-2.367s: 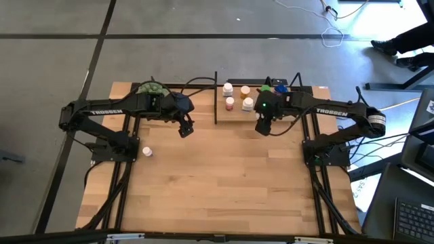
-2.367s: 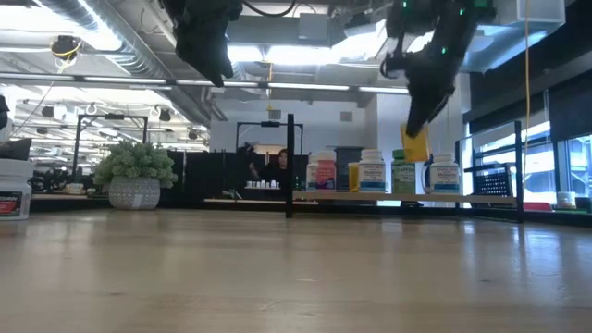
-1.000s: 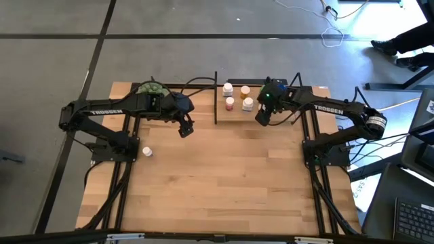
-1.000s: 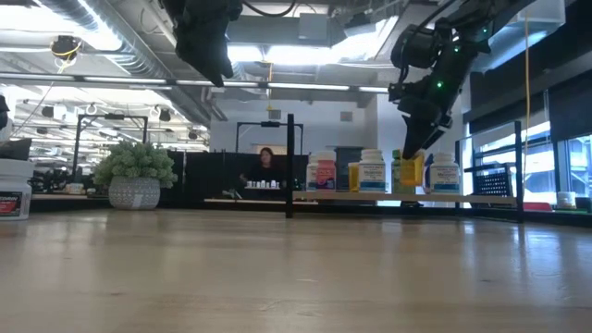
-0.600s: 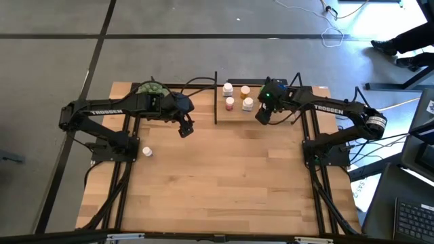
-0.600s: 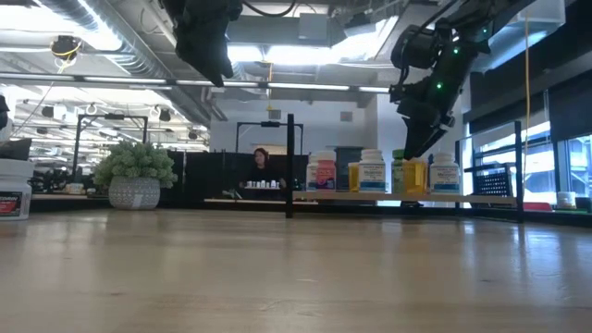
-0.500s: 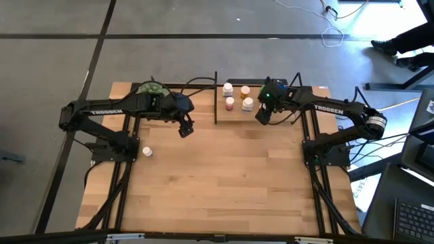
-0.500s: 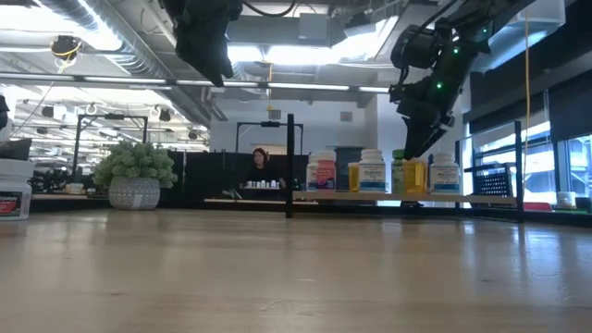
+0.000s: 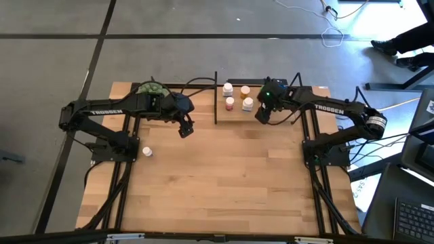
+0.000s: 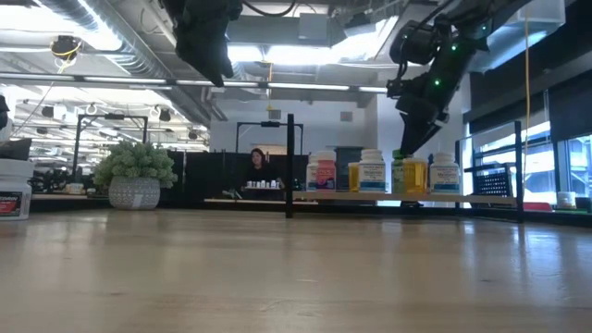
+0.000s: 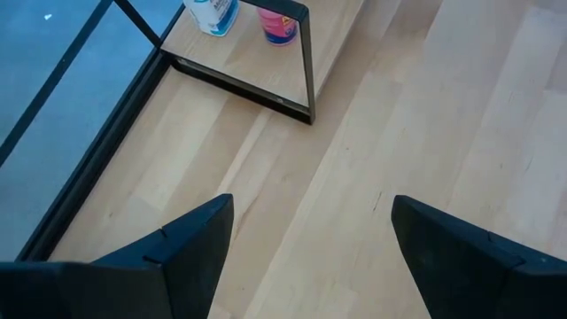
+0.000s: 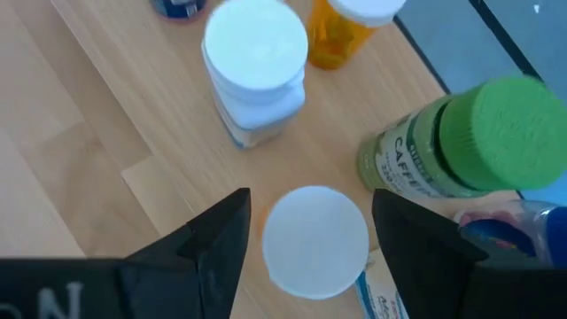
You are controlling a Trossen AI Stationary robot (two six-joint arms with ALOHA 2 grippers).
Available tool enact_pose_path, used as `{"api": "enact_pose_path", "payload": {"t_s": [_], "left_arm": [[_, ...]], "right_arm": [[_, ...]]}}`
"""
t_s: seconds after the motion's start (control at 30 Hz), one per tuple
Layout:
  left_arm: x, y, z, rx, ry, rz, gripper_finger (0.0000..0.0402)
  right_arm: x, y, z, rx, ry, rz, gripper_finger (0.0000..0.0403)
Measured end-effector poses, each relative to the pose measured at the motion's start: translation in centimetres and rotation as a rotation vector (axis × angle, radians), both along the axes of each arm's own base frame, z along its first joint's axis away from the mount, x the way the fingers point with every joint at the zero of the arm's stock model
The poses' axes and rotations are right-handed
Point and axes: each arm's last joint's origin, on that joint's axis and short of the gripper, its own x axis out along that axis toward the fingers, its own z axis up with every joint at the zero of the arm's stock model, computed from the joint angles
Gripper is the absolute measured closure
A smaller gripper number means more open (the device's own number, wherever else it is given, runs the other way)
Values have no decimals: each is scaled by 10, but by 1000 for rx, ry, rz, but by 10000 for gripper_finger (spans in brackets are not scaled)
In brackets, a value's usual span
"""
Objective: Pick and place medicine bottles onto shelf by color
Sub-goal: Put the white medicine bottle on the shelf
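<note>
The shelf point(image 9: 234, 114), a light wood board in a black frame, stands at the table's far edge. On it stand white point(image 12: 255, 66), orange point(image 12: 341, 31), green point(image 12: 478, 133), blue point(image 12: 496, 232) and pink point(image 10: 322, 172) medicine bottles. A yellow bottle point(image 10: 415, 176) with a white cap point(image 12: 316, 239) stands upright among them. My right gripper point(image 12: 310, 199) hangs open just above it, one finger on each side of the cap, with a narrow gap on each side. My left gripper point(image 9: 184, 130) stands open above bare table, left of the shelf.
One white bottle point(image 9: 146, 152) stands alone on the table near the left arm's base. A green bushy plant point(image 9: 150, 89) sits at the far left. The shelf's black corner post point(image 10: 289, 165) rises between the two grippers. The table's near half is bare wood.
Since the earliest frame, my right gripper has carried the yellow bottle toward the far edge and down onto the shelf, beside the green one. Over the last second the bottle has stood there and both grippers have kept almost still.
</note>
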Motion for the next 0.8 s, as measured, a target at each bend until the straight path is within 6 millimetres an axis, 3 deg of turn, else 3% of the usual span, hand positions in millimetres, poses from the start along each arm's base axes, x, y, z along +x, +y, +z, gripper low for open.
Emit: {"api": "enact_pose_path", "payload": {"t_s": [0.17, 0.43, 0.63, 0.8], "left_arm": [[0, -5, 5, -29, -17, 15, 99], [-15, -19, 24, -185, 79, -46, 99], [-32, -37, 21, -409, 210, 59, 99], [-44, -52, 16, -582, 284, 298, 99]], "right_arm": [[4, 4, 10, -16, -29, 21, 164], [4, 30, 57, -109, -206, 117, 164], [5, 64, 78, -149, -309, 375, 164], [7, 89, 92, -168, -418, 659, 164]]}}
